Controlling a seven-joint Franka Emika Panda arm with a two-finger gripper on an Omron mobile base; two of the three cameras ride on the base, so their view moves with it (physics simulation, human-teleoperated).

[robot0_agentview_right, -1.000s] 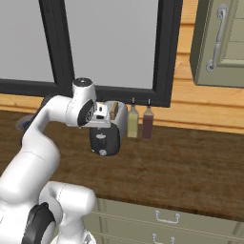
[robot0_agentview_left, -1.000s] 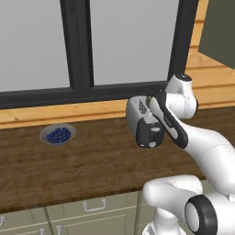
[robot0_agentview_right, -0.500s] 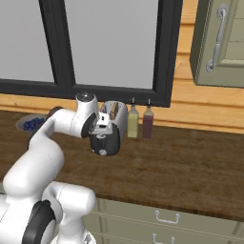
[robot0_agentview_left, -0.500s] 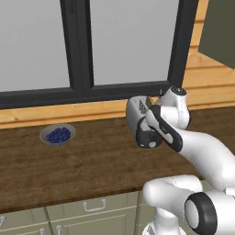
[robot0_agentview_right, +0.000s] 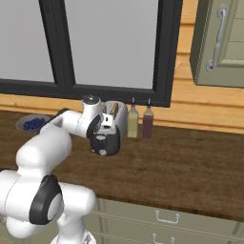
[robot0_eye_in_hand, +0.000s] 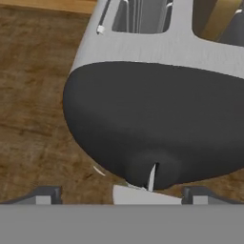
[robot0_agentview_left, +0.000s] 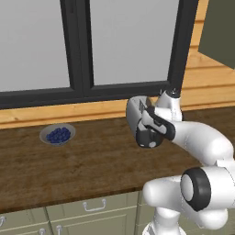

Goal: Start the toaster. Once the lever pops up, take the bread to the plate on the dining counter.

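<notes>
The brushed-steel toaster (robot0_eye_in_hand: 143, 47) lies right under my hand, its dark end panel (robot0_eye_in_hand: 157, 124) facing the camera. A tan slice of bread (robot0_eye_in_hand: 220, 18) stands in the right-hand slot. The pale lever (robot0_eye_in_hand: 143, 194) shows at the foot of the panel, below a thin vertical slot. My gripper (robot0_eye_in_hand: 121, 194) is open, its fingertips (robot0_eye_in_hand: 45, 193) set wide on either side of the lever and holding nothing. From the right base view the toaster (robot0_agentview_right: 116, 114) stands by the window with the hand over its dark end. The plate and the dining counter are out of view.
A grey bowl of blueberries (robot0_agentview_left: 57, 134) sits on the wood worktop (robot0_agentview_left: 69, 170) to the left. Two bottles (robot0_agentview_right: 139, 123) stand just right of the toaster against the window sill. A wall cabinet (robot0_agentview_right: 219, 43) hangs at the upper right.
The arm has dipped and reached forward, bringing the hand down over the toaster's dark end. The jaws have stayed wide apart.
</notes>
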